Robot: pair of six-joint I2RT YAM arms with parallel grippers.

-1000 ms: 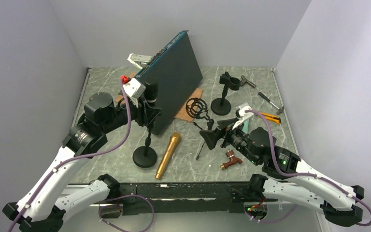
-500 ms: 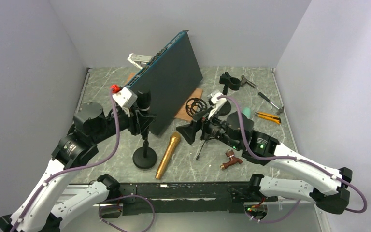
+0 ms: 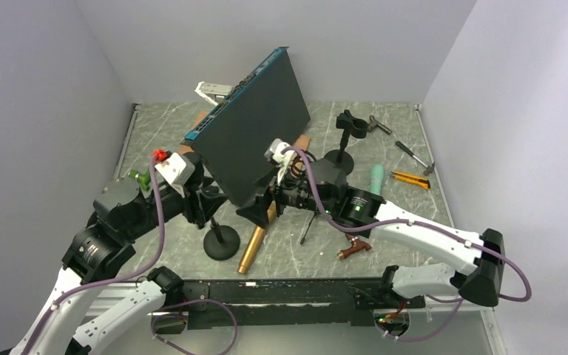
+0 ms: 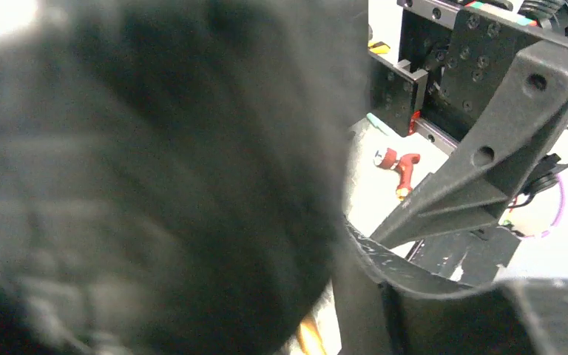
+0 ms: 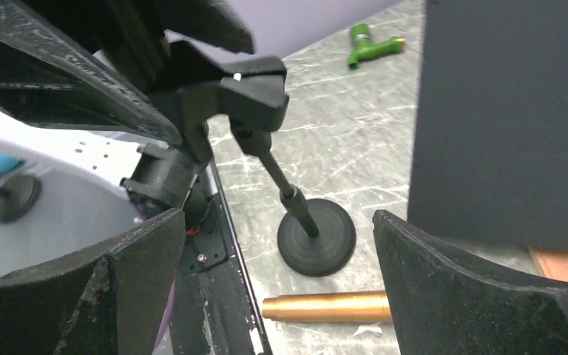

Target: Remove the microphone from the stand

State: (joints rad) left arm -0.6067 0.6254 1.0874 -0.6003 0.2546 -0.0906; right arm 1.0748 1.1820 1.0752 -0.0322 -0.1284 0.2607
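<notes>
The tall dark blue slanted board (image 3: 255, 122) blocks the table's middle — its lower corner sits just beside my right gripper (image 3: 257, 211). Below, I have the black stand with a round base (image 3: 222, 241) and the gold metal microphone (image 3: 251, 248) lying close together, leaving a narrow gap. Left of the board, the grey marble table (image 3: 159, 137) is bare but for a green toy drill — room to pass.

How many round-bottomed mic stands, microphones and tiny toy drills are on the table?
2 black round-base microphone stands
2 microphones, one gold metal, one black
2 small toy drills, one green, one reddish-brown
Total: 6
</notes>
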